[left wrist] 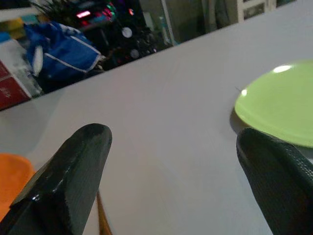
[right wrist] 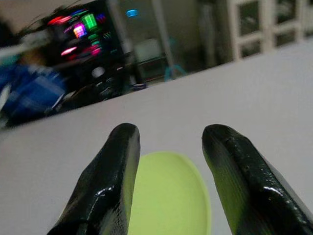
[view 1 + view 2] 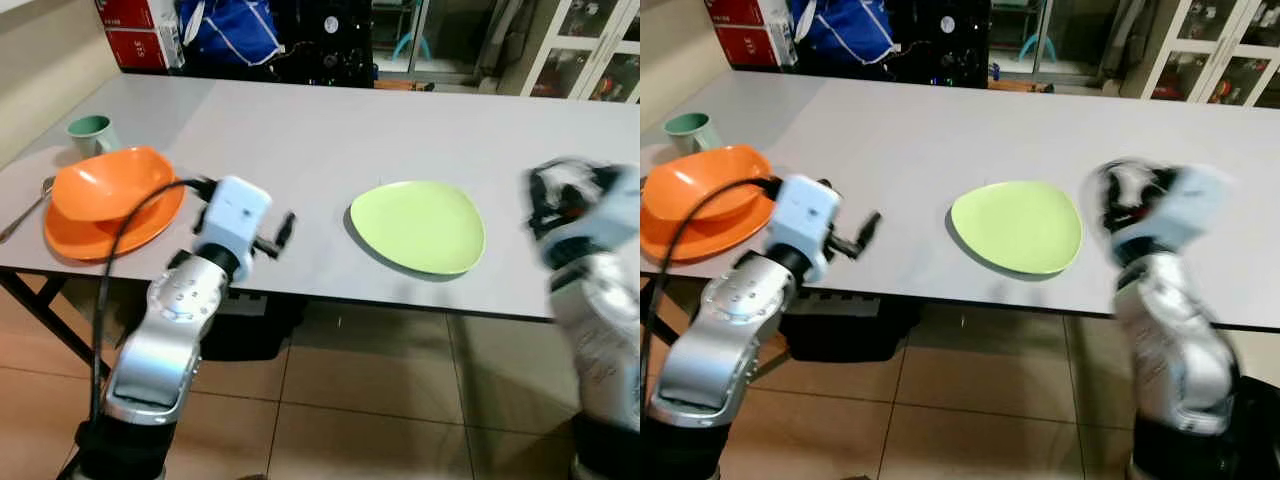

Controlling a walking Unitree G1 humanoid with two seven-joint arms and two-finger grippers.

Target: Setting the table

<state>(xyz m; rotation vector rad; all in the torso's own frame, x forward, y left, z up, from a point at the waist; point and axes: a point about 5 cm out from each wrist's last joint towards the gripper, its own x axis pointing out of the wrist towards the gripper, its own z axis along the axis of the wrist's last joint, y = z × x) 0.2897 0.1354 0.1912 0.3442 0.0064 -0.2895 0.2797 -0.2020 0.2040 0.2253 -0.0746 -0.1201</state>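
On the grey table (image 3: pixel 330 140) in front of me I count one spoon, one cup, one orange bowl, one orange plate and one green plate. Furthest to my left, the spoon (image 3: pixel 28 210) lies at the table's edge, just beside the orange plate (image 3: pixel 112 228). The orange bowl (image 3: pixel 110 182) sits on that plate, and the small green cup (image 3: pixel 92 132) stands just behind them.

My left gripper (image 1: pixel 171 171) is above the near edge of the table, to the right of the orange stack; its two black fingers (image 1: pixel 68 181) are spread wide apart with nothing between them. The green plate (image 3: pixel 418 226) lies flat near the front edge, between my two arms and apart from the orange dishes.

My right gripper (image 2: pixel 168 181) hovers at the right of the green plate, blurred in the head views; its fingers (image 2: pixel 110 186) stand apart, empty, with the plate showing between them.

Behind the table are red boxes (image 3: pixel 138 30) and a blue bag (image 3: pixel 230 30).
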